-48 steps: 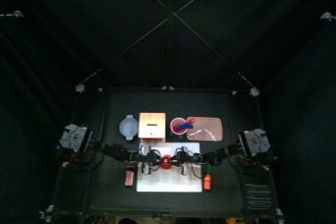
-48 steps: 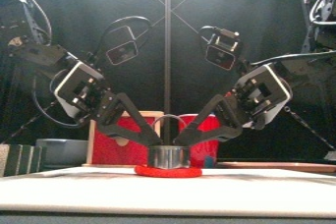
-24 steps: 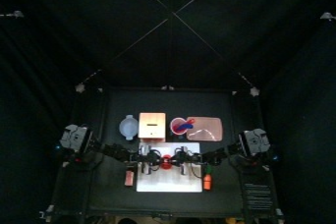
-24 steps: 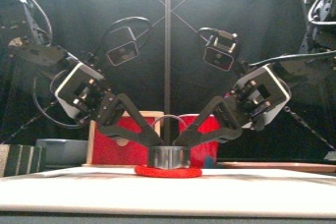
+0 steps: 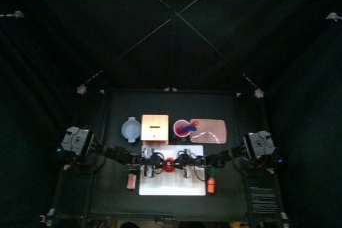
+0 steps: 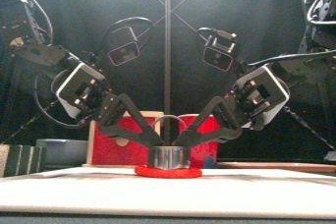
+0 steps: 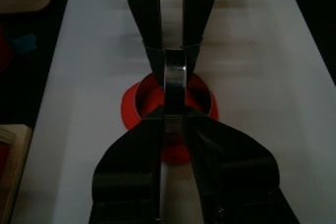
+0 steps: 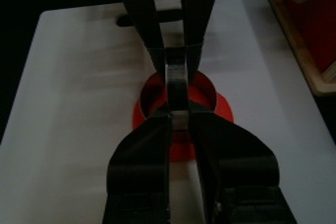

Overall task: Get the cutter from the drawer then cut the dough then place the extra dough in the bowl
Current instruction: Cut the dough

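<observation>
Centrally, the metal cutter (image 6: 168, 157) is standing upright on the flat red dough (image 6: 168, 172), which is lying on the white board (image 6: 79, 194) near the table's front. The cutter's flat metal handle is arching above its rim.

The left pincer (image 6: 144, 141) is reaching down from the left and the right pincer (image 6: 197, 141) from the right. Their tips are meeting the cutter from opposite sides, so the two arms are forming a V over it. In each wrist view the jaws are lying almost together, with a thin pale strip of metal showing between them. Each pincer therefore appears to be gripping the cutter. Which part of the cutter each one is pinching cannot be told. The dough is showing as a red disc on both sides of the closed jaws.

Behind the board, four things are sitting in a row along the middle of the table. The blue-grey bowl (image 5: 130, 128) is standing at the left, well apart from the dough. The wooden box (image 5: 155, 127) is sitting just beside the bowl. The pink tray (image 5: 217, 130) is lying at the right, with a red cup beside it.
</observation>
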You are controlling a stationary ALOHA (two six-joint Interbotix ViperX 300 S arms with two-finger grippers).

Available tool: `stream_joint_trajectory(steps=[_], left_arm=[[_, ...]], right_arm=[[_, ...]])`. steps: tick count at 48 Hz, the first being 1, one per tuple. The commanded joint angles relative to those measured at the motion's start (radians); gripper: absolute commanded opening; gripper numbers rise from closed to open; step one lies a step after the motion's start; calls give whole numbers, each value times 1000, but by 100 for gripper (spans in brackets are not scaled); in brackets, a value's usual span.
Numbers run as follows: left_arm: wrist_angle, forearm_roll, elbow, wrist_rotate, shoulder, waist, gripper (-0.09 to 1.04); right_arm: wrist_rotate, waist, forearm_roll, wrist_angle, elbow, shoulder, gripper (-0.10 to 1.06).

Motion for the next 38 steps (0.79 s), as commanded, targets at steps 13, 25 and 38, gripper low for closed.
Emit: stream_joint_trajectory(steps=[13, 25, 38], left_arm=[[66, 9, -3, 20, -18, 18, 68], [58, 11, -12, 52, -57, 44, 80], [58, 11, -17, 84, -107, 55, 82]], right_arm=[[12, -28, -60, 123, -63, -12, 49], [11, -32, -69, 140, -91, -35, 63], [8, -34, -87, 140, -92, -72, 70]])
